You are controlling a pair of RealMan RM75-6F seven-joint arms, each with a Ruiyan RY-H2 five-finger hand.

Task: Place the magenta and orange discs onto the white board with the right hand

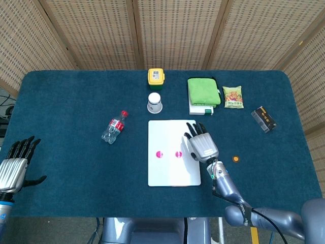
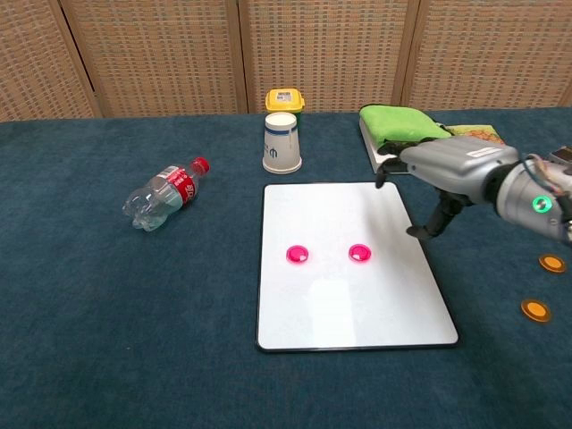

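- The right hand (image 2: 447,174) hangs over the right edge of the white board (image 2: 340,304), fingers spread and loosely curved, holding nothing.
- Two magenta discs (image 2: 359,253) lie flat on the board just to the hand's left, side by side and apart from each other, so the magenta share looks finished.
- Two orange discs (image 2: 536,309) sit on the blue cloth to the hand's right, off the board, well apart from the magenta pair; these are what's left.
- From the chest view the hand seems raised off the surface, though I can't be sure its fingertips clear the board.
- The left hand (image 1: 14,165) rests far off at the table's near corner, fingers extended and empty, out of the way since the job belongs to the right.
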